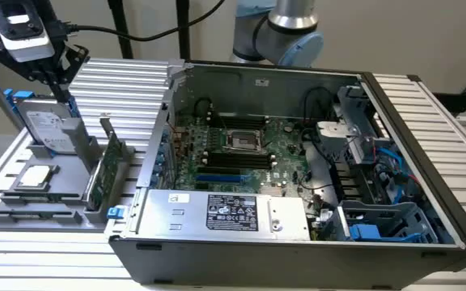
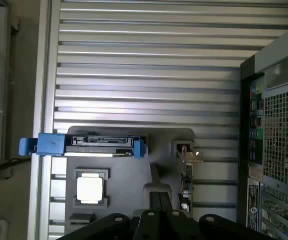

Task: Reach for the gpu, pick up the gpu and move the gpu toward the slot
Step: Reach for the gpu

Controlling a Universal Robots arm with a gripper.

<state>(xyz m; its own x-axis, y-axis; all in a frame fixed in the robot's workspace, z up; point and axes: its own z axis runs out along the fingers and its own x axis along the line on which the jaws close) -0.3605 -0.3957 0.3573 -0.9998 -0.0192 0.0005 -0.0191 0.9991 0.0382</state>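
- Exterior view: my end effector (image 1: 55, 88) hangs at about 10 o'clock in the picture, above the rear of the gray holder (image 1: 31, 212) on the tabletop (image 1: 128, 79).
- In the wrist view the end effector (image 2: 159, 196) has its fingers pressed together, with nothing between them.
- The gpu (image 1: 104, 173) stands on edge in a slot of the gray holder, at roughly 8 o'clock in the exterior view, its silver bracket at the far end. It is at about 5 o'clock from the end effector and clearly apart from it.
- From the wrist view I see the gpu (image 2: 185, 172) edge-on, bracket uppermost, between the closed fingers and the computer case (image 2: 278, 115). No contact there.
- A silver hard drive (image 1: 45, 124) with blue rails stands upright in the holder right under the end effector; the wrist view shows the hard drive's (image 2: 102, 141) top edge.
- A square processor chip (image 1: 37, 176) lies flat in a pocket of the holder, at 9 o'clock from the gpu; it shows bright in the wrist view (image 2: 90, 189).
- The open computer case (image 1: 298, 254) takes the middle of the exterior view, its motherboard (image 1: 241, 151) exposed, at 3 o'clock from the gpu.
- The arm (image 1: 286, 27) rises behind the case at 12 o'clock.
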